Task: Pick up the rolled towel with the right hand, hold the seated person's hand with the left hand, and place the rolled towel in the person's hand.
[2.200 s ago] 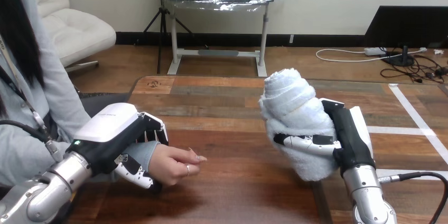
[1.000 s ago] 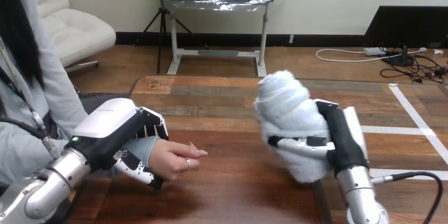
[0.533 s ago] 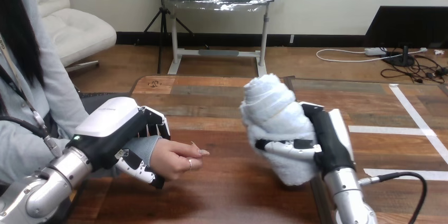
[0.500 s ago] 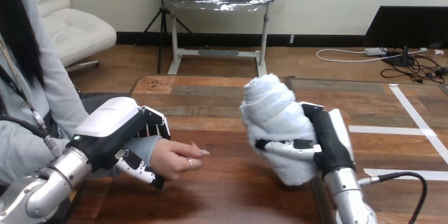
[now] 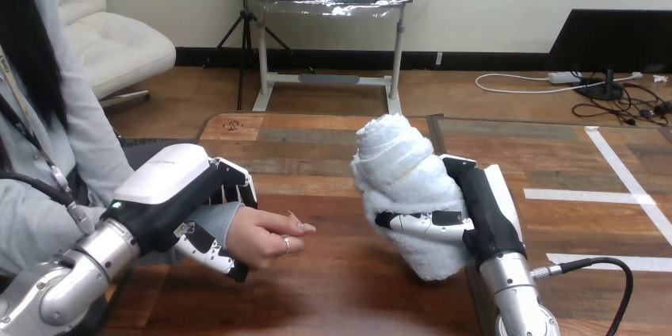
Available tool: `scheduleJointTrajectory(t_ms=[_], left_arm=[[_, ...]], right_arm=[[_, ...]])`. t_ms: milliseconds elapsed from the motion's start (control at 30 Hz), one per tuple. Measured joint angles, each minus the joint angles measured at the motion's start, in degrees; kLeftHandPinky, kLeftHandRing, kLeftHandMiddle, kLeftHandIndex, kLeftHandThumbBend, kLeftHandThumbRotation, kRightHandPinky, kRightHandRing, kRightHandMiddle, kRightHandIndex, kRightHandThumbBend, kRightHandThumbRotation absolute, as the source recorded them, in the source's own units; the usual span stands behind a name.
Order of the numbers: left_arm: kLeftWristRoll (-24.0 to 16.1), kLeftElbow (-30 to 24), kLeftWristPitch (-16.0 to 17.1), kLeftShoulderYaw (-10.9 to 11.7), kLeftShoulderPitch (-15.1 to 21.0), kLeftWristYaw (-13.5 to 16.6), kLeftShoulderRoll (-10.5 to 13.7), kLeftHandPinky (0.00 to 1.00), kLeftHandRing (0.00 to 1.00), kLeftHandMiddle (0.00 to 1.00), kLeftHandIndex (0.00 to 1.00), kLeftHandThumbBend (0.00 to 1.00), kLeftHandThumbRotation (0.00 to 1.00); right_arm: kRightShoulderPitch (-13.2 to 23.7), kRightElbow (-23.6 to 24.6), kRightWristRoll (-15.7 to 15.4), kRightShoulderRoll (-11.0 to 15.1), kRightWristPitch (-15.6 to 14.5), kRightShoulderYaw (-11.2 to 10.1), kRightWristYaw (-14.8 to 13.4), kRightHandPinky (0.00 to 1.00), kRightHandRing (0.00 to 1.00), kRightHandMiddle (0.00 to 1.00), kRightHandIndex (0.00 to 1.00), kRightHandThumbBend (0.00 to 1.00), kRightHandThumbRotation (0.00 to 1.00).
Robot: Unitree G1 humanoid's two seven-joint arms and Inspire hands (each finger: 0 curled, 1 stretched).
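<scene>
A white rolled towel stands nearly upright above the middle of the wooden table, and my right hand is shut on it, thumb across its front. At the left, my left hand is curled round the person's wrist, thumb under it. The person's hand lies loosely curled, just above the table, fingertips pointing right. The towel is a short gap to the right of the person's fingertips.
White tape lines mark the table's right part. The person sits at the left side, their grey sleeve running down to the held wrist.
My right hand has carried the towel leftward, closer to the person's hand. My left hand keeps its hold on the wrist and has barely moved.
</scene>
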State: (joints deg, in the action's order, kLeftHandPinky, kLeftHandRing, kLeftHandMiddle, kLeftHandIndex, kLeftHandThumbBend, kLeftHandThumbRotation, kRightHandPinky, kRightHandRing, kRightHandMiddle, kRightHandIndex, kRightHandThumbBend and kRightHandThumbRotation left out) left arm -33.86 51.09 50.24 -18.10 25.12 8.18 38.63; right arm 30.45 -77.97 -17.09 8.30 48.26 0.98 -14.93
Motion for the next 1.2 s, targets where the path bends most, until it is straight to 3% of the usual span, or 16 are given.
scheduleJointTrajectory(t_ms=[1200], left_arm=[[0.0, -2.1, 0.0, 0.6, -1.1, -1.1, 0.0, 0.28, 0.33, 0.38, 0.4, 1.0, 0.0]], right_arm=[[0.0, 0.0, -1.0, -0.3, 0.0, 1.0, -1.1, 0.25, 0.29, 0.38, 0.43, 0.87, 0.05]])
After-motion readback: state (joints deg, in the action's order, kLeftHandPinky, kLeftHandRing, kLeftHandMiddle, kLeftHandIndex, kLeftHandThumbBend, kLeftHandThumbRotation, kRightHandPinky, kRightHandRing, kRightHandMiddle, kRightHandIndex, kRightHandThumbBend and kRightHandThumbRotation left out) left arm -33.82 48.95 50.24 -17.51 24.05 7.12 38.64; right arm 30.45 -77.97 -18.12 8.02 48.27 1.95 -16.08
